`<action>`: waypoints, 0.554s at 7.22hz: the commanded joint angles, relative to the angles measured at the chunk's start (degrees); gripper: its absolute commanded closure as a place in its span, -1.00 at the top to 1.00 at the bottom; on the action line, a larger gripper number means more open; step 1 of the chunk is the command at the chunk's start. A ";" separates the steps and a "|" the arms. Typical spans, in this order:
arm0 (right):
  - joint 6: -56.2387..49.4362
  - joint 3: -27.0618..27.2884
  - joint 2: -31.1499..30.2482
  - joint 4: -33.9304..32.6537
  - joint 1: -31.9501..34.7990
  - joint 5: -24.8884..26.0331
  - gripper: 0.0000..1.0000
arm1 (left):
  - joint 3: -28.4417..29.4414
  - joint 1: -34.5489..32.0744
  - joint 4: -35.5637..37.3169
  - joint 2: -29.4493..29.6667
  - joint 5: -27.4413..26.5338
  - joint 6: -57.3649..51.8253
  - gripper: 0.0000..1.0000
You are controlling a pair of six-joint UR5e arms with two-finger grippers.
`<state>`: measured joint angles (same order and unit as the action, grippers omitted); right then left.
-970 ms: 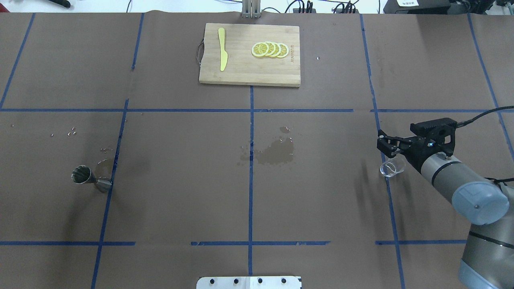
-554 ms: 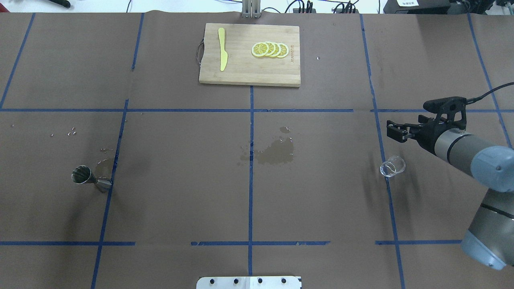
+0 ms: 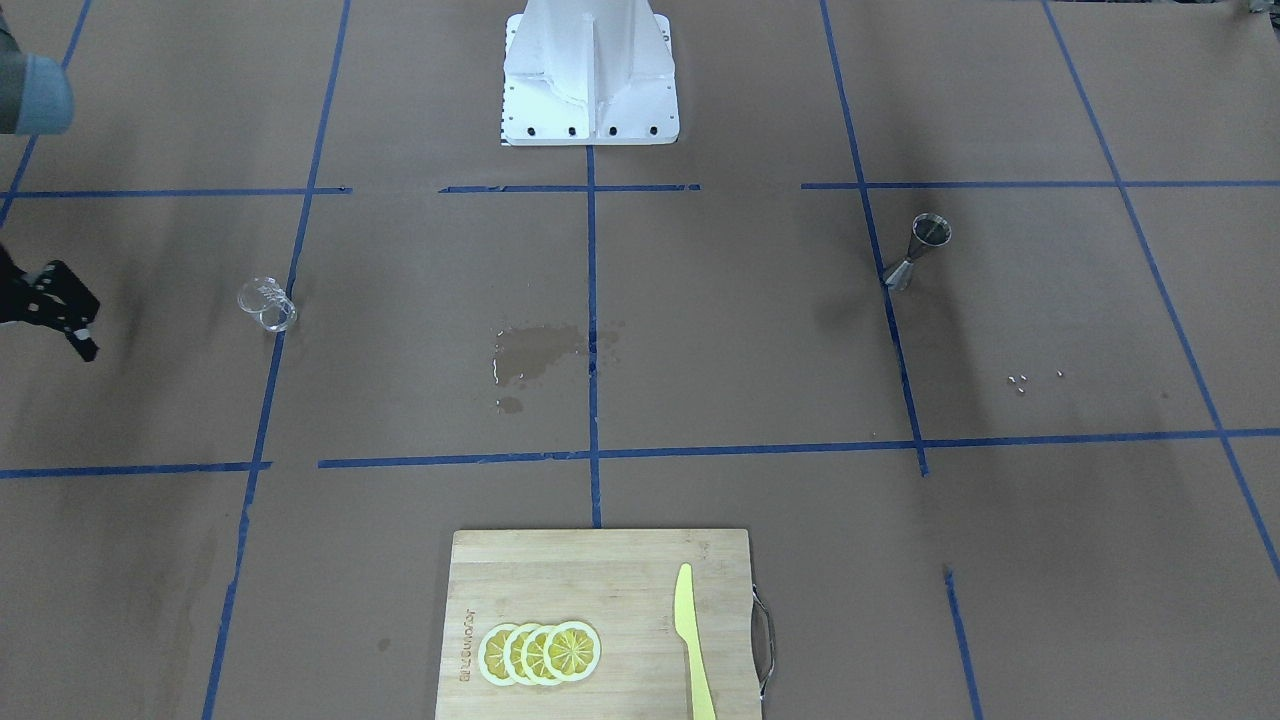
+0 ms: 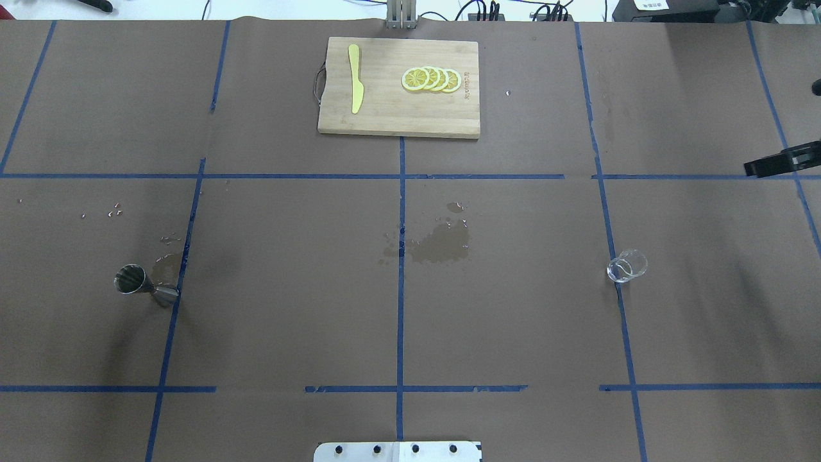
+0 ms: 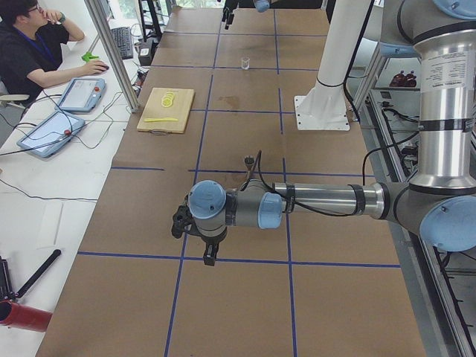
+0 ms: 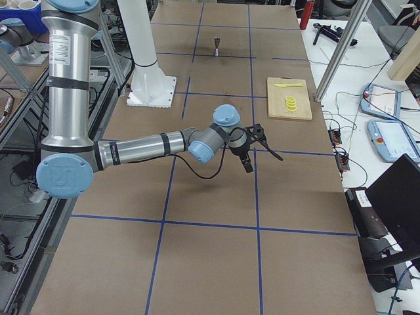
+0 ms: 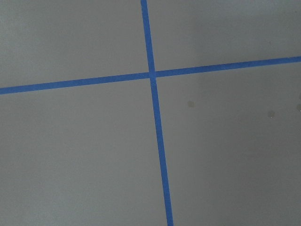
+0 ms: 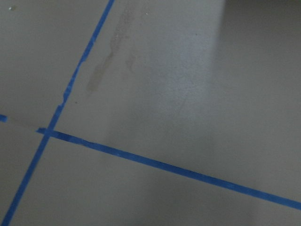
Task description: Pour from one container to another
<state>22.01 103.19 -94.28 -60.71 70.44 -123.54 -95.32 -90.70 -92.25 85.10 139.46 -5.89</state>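
Centrally, wet patch [image 4: 442, 244] btwn glass cup [image 4: 626, 265] & jigger [image 4: 146, 289], R tool [image 6: 266, 161] wide, L tool [image 5: 195, 239] wide too.

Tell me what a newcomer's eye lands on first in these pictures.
The wooden cutting board at the middle of the table's far edge stands out, with a fan of lemon slices and a yellow knife lying on it. Next comes the dark wet patch near the table's centre. The clear glass cup on the robot's right and the steel jigger on its left stand far apart.
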 commanded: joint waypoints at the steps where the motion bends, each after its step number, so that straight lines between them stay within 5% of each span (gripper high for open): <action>1: -21.75 0.34 0.06 -20.84 12.40 -7.50 1.00 | -0.04 0.00 -0.39 -0.11 -0.07 0.00 1.00; 2: -27.75 0.25 0.33 -29.29 14.18 -7.59 1.00 | -0.04 0.00 -0.39 -0.19 -0.07 0.00 1.00; 4: -29.48 -0.01 -0.19 -35.60 16.13 -7.59 1.00 | -0.04 0.00 -0.39 -0.02 0.20 0.26 1.00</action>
<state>-5.64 103.31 -94.12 -91.94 85.23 -130.99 -95.40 -90.70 -92.63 84.99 139.57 -5.79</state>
